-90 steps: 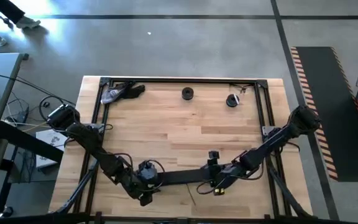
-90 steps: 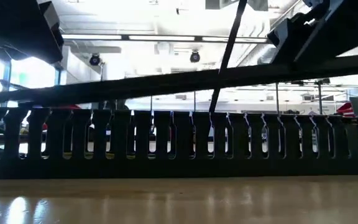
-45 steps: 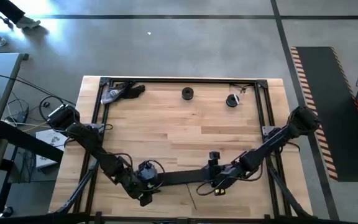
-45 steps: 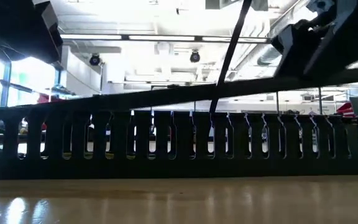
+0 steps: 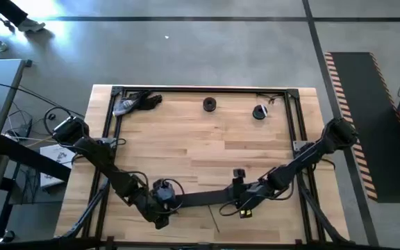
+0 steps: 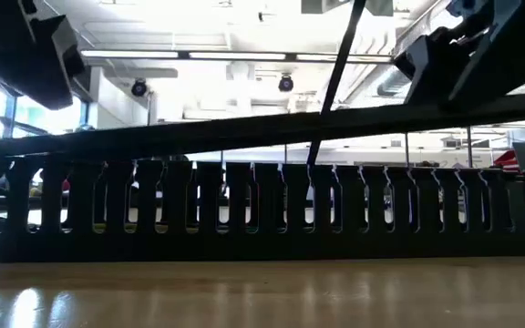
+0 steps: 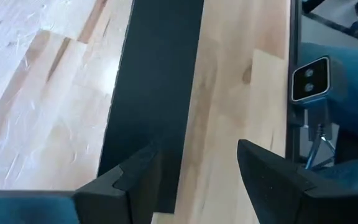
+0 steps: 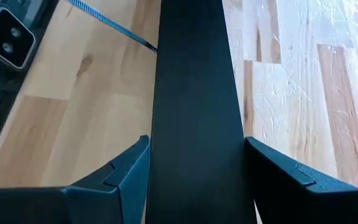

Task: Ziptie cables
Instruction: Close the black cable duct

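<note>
cables: not made out in any view; whether they lie inside the channel cannot be told, and a zip tie's tail is seen at the channel.
tabletop (image 5: 207, 139): pale wood, with both arms working at its near edge.
slotted channel (image 6: 262, 210): stands on its base on the tabletop.
cover strip (image 5: 207, 197): 1 flat black bar, slanting just above the channel's top.
right gripper (image 8: 196, 180): fingers closed against the strip's 2 edges, holding that end.
left gripper (image 7: 197, 180): fingers parted, bare wood in the gap; the strip passes 1 finger, unclamped.
blue-striped zip tie tail: sticks up from the channel beside the strip.
risk: held at 1 end only, the strip could swing or drop skew, closing the channel and pinching anything inside.
</note>
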Action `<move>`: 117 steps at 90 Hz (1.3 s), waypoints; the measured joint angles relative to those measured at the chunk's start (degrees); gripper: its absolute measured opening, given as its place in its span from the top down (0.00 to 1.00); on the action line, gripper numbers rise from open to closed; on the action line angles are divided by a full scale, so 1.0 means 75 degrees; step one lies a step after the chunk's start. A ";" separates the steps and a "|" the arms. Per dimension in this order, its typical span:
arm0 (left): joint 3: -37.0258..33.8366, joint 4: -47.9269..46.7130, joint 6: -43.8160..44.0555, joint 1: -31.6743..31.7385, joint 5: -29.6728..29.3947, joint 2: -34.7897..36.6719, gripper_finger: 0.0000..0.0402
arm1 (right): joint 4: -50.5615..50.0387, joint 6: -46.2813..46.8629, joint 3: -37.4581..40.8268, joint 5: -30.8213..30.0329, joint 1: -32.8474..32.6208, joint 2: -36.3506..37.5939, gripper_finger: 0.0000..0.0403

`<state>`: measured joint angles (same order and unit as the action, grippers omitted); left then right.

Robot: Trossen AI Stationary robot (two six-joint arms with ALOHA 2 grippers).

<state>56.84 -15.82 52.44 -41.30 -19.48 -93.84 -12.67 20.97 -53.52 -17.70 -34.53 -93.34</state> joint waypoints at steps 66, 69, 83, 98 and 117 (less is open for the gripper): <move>0.0009 0.0057 0.0057 0.0007 -0.0547 -0.0687 0.61 | -0.0202 0.0193 0.0000 -0.0124 -0.0002 -0.0204 0.49; 0.0009 0.0048 0.0057 0.0012 -0.0585 -0.0696 0.63 | -0.0220 0.0198 0.0000 -0.0127 -0.0002 -0.0204 0.49; 0.0017 -0.0243 0.0123 0.0041 -0.0851 -0.0723 0.70 | -0.0232 0.0221 0.0000 -0.0193 -0.0002 -0.0204 0.49; 0.0017 -0.0529 0.0188 0.0049 -0.1085 -0.0729 0.76 | -0.0290 0.0329 0.0000 -0.0237 0.0001 -0.0204 0.49; 0.0015 -0.0529 0.0190 0.0058 -0.1207 -0.0751 0.82 | -0.0461 0.0524 0.0000 -0.0224 0.0001 -0.0204 0.44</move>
<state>56.95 -19.79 53.86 -40.86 -28.53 -99.48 -16.13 24.90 -53.52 -19.39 -34.52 -94.87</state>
